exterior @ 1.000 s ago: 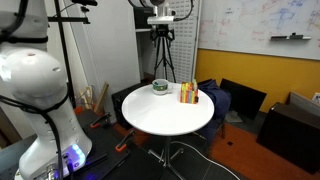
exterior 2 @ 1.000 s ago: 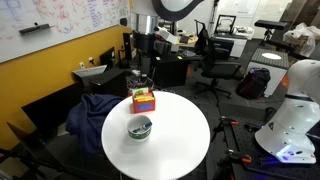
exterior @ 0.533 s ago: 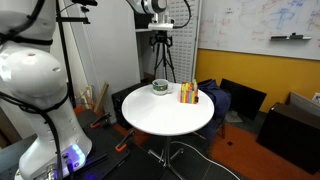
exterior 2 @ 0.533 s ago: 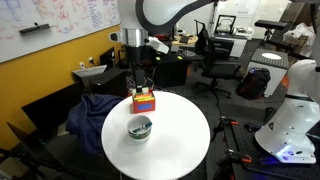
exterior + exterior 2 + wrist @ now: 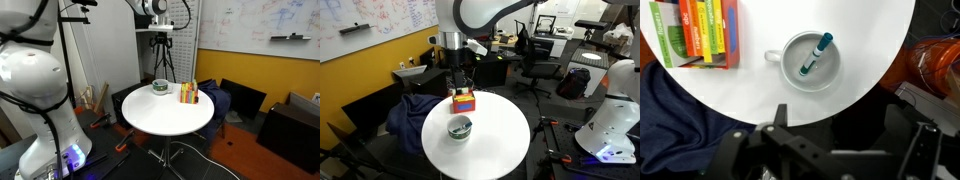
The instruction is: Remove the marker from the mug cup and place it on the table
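The greenish mug cup (image 5: 810, 62) stands on the round white table (image 5: 750, 95). The dark bluish marker (image 5: 815, 54) leans inside the cup, tip toward the rim. The cup also shows in both exterior views (image 5: 159, 86) (image 5: 460, 127), in one of which the marker is too small to make out. My gripper (image 5: 840, 125) is open and empty, its jaws wide apart. It hangs well above the table, off to one side of the cup. In an exterior view the gripper (image 5: 461, 82) hangs above the table's far edge, behind the box of books.
A red box of small colourful books (image 5: 695, 32) stands next to the cup, seen in both exterior views (image 5: 188, 93) (image 5: 464, 100). A dark blue cloth (image 5: 415, 108) lies over a chair beside the table. A tripod (image 5: 163, 50) stands behind the table.
Over the last second the arm lowered a little and shifted slightly. In the last half second it has barely moved. Cup, marker and box are unmoved.
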Available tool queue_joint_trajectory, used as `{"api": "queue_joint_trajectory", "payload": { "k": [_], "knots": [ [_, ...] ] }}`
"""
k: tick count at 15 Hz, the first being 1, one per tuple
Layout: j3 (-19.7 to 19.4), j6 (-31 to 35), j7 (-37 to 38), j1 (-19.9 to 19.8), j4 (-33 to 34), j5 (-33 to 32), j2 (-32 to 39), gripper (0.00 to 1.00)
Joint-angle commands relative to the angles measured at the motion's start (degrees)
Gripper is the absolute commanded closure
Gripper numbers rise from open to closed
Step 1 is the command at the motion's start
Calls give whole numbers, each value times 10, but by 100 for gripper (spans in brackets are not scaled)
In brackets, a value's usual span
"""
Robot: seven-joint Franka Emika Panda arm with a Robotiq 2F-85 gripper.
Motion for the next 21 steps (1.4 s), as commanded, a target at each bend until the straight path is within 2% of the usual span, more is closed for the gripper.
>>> {"api": "queue_joint_trajectory", "payload": {
  "k": [1, 9, 14, 21],
  "knots": [
    [6, -10, 3, -9, -1, 2, 8, 0],
    [9, -15, 7, -17, 1, 13, 36, 0],
    [20, -9, 14, -19, 10, 59, 63, 0],
    [24, -3, 74, -15, 38, 93, 108, 0]
  ]
}}
